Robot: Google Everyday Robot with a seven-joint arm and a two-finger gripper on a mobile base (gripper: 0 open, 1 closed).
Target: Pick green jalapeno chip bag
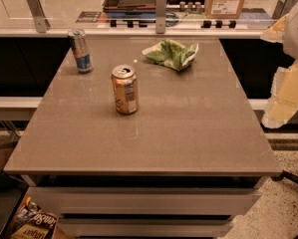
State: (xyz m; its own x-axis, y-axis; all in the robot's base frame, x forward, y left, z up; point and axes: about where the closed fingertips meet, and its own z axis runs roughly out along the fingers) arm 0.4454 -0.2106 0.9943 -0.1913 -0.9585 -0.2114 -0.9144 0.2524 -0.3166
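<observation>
Lying well apart from the right-edge pincer (287, 96), state untellable, is the green jalapeno chip bag (171, 54).

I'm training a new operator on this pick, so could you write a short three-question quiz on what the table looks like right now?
1. True or false: in the picture, the green jalapeno chip bag lies to the right of the blue-silver slim can.
2. Which item is nearest the front edge of the table?
A) green jalapeno chip bag
B) orange can
C) blue-silver slim can
3. Fill in: the claw hangs beyond the table's ____ edge in the picture, apart from the bag.

Key: 1 true; 2 B; 3 right.
</observation>
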